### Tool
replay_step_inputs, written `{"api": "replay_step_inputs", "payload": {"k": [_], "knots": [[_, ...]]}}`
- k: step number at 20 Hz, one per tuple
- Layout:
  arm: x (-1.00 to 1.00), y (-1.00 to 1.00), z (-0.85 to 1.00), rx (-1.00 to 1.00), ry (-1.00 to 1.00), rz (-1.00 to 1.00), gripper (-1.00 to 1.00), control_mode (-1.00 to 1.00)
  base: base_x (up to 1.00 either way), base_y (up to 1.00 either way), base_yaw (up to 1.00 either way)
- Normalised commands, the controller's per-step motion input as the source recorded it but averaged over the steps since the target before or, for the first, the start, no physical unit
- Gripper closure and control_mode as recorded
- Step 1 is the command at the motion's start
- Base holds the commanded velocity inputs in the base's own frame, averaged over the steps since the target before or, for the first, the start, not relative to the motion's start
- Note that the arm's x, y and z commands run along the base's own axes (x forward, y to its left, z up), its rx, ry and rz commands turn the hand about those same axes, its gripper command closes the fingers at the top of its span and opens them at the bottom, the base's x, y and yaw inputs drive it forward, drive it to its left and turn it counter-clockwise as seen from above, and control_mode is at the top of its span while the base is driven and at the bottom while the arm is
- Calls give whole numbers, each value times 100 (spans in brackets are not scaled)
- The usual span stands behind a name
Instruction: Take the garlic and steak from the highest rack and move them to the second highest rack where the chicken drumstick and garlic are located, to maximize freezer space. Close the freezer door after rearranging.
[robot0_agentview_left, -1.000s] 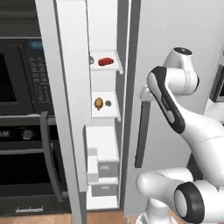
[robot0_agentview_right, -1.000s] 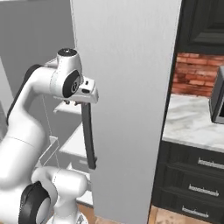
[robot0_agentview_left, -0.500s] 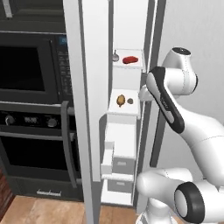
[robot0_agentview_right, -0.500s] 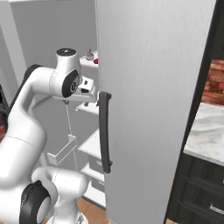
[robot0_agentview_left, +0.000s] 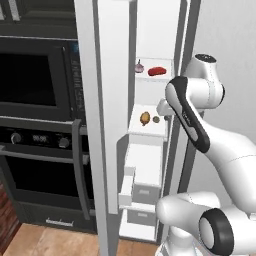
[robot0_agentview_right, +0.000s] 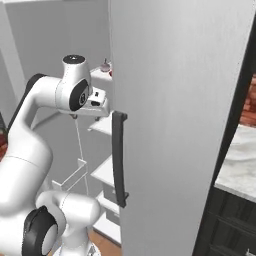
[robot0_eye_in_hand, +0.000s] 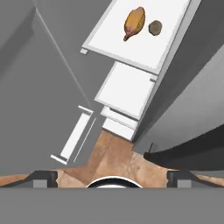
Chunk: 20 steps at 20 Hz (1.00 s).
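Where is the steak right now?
In the left base view, the steak lies on the highest rack, just right of the garlic, a level above the chicken drumstick.

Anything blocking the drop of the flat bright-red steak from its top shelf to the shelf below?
Nothing visible stands between the flat bright-red steak and the white shelf plate below; the orange-brown drumstick and small brownish round item take up part of it.
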Motion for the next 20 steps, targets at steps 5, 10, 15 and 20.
{"api": "replay_step_inputs", "payload": {"k": [5,10,15,20], "knots": [[0,0,0,0,0,0,-100,100,49,6,14],[0,0,0,0,0,0,-100,100,42,19,7],[0,0,0,0,0,0,-100,100,36,35,0],[0,0,0,0,0,0,-100,100,46,15,0]]}}
